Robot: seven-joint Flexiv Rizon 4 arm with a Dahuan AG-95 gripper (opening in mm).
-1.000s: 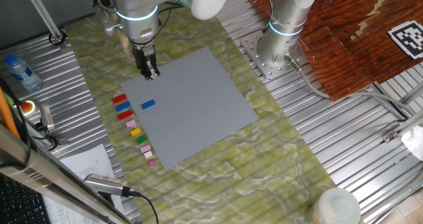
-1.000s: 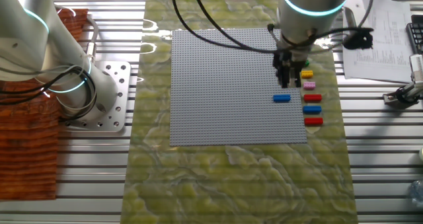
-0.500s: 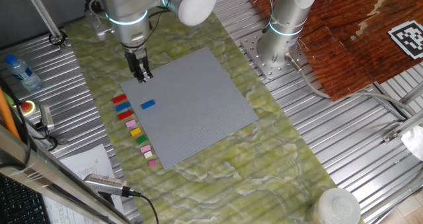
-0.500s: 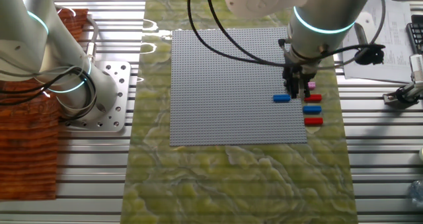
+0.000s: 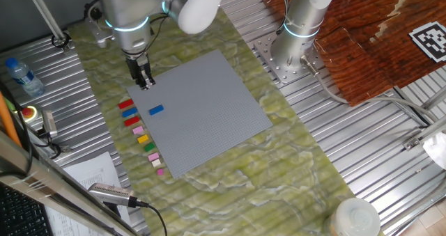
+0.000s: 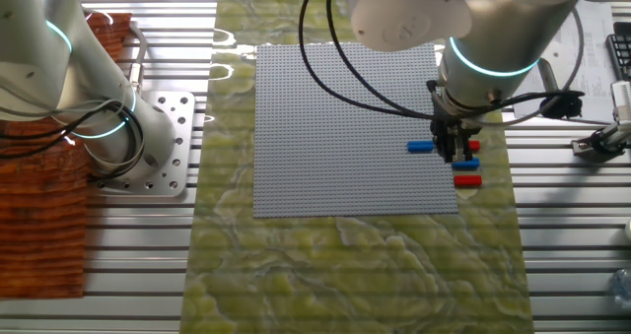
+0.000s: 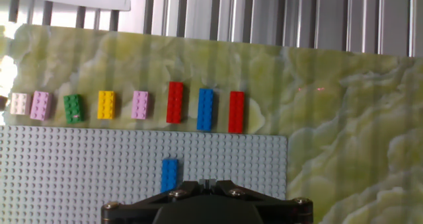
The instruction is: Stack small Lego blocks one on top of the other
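Observation:
A row of small Lego blocks lies on the green mat along the grey baseplate's (image 5: 205,118) edge. In the hand view they run pale pink (image 7: 18,103), pink (image 7: 41,106), green (image 7: 73,108), yellow (image 7: 106,105), pink (image 7: 140,105), red (image 7: 175,102), blue (image 7: 205,109), red (image 7: 236,112). One blue block (image 5: 156,110) lies alone on the baseplate, also in the hand view (image 7: 169,174). My gripper (image 5: 144,83) hovers above the red end of the row, beside the lone blue block (image 6: 420,147). Its jaws are together and hold nothing.
A second robot arm's base (image 5: 293,51) stands beyond the baseplate on a ribbed metal table. A brown wooden board (image 5: 369,34) lies at the far right. A water bottle (image 5: 21,76), papers and a white cup (image 5: 355,218) sit around the mat's edges.
My gripper has moved toward the baseplate's corner and the red and blue end of the brick row. No block has moved.

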